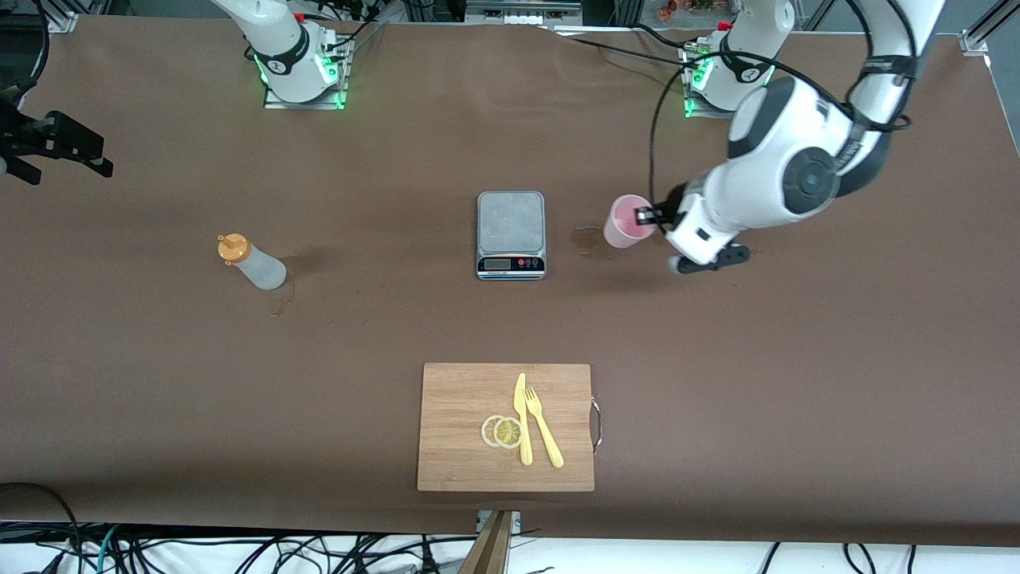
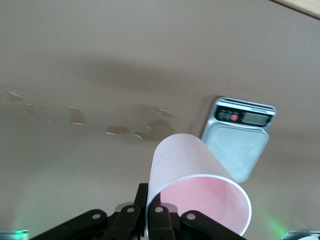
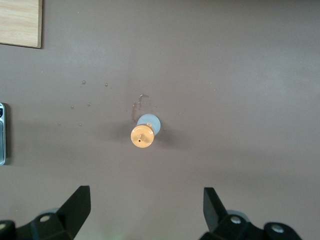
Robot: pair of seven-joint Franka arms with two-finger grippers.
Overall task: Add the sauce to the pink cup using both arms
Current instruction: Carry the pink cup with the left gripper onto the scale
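Observation:
The pink cup (image 1: 628, 222) is beside the grey scale (image 1: 511, 223), toward the left arm's end of the table. My left gripper (image 1: 647, 215) is shut on the cup's rim wall, one finger inside and one outside; in the left wrist view the gripper (image 2: 150, 194) pinches the cup (image 2: 187, 167). The cup's base is clear of the table. The sauce bottle (image 1: 253, 263) with its orange cap stands toward the right arm's end. My right gripper (image 1: 80, 151) is open and empty, up over that end; the right wrist view shows the gripper (image 3: 146, 200) above the bottle (image 3: 143, 135).
A wooden cutting board (image 1: 454, 446) lies near the front edge, with lemon slices (image 1: 502, 431), a yellow knife (image 1: 522, 418) and a yellow fork (image 1: 543, 437). Wet stains (image 1: 588, 237) mark the table beside the cup. The scale also shows in the left wrist view (image 2: 235, 145).

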